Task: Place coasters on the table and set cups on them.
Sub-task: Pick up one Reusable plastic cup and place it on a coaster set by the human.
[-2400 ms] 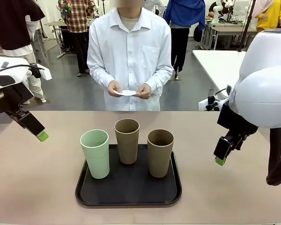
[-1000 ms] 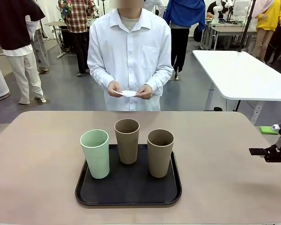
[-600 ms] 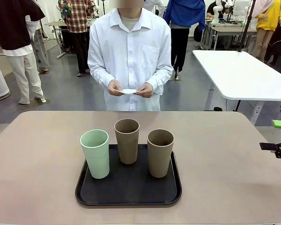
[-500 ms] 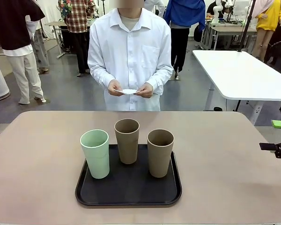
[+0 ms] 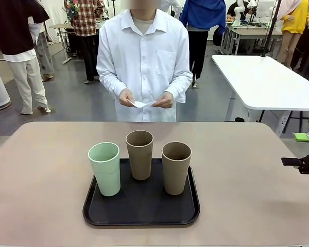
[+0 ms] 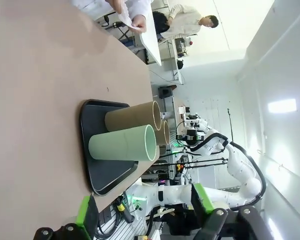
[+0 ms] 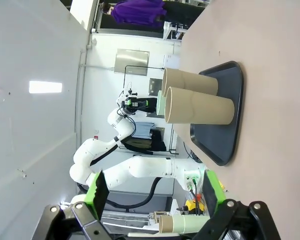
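Note:
Three cups stand upright on a black tray (image 5: 141, 208): a mint green cup (image 5: 105, 169) at the left, a tan cup (image 5: 139, 154) behind the middle and another tan cup (image 5: 176, 167) at the right. The person across the table (image 5: 41, 175) holds the white coasters (image 5: 140, 104) in both hands at waist height. My right gripper (image 5: 294, 149) hangs open at the table's far right edge, well away from the cups. In the left wrist view my left gripper (image 6: 145, 210) is open and holds nothing, with the mint cup (image 6: 122, 143) and the tray (image 6: 97, 112) ahead of it.
The table top is bare on both sides of the tray and between the tray and the person. A white table (image 5: 262, 77) stands behind at the right. Other people stand farther back in the room.
Both arms have drawn back from above the table to its sides; the right gripper now sits at the far right edge. The person's hands have shifted slightly and tilted the coasters. The cups have stayed put.

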Motion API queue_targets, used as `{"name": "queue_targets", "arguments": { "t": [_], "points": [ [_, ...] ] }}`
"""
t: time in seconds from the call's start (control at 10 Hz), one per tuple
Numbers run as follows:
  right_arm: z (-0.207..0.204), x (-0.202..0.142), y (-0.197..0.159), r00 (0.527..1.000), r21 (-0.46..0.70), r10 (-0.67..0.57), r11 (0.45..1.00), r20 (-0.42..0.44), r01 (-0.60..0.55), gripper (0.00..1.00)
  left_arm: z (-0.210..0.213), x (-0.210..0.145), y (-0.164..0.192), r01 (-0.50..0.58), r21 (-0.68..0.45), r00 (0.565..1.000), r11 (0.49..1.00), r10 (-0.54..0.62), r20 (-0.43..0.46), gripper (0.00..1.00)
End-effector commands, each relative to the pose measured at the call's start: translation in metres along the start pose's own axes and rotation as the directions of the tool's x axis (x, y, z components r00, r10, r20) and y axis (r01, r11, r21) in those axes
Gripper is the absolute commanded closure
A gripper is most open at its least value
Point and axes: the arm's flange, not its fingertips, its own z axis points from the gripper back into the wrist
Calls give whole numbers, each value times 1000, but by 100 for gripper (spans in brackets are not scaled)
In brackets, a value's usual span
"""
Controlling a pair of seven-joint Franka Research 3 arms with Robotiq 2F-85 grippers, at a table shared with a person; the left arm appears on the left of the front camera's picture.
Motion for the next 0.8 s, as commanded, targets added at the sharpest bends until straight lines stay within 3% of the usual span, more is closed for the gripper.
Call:
{"name": "queue_targets", "arguments": {
  "t": [0.0, 0.7],
  "points": [
    [2, -1, 0, 1000, 5, 2, 1000, 9, -2, 0, 2, -2, 1, 0, -12, 1000, 1000, 0, -4, 0],
    [2, -1, 0, 1000, 5, 2, 1000, 9, -2, 0, 2, -2, 1, 0, -12, 1000, 1000, 0, -4, 0]
  ]
}}
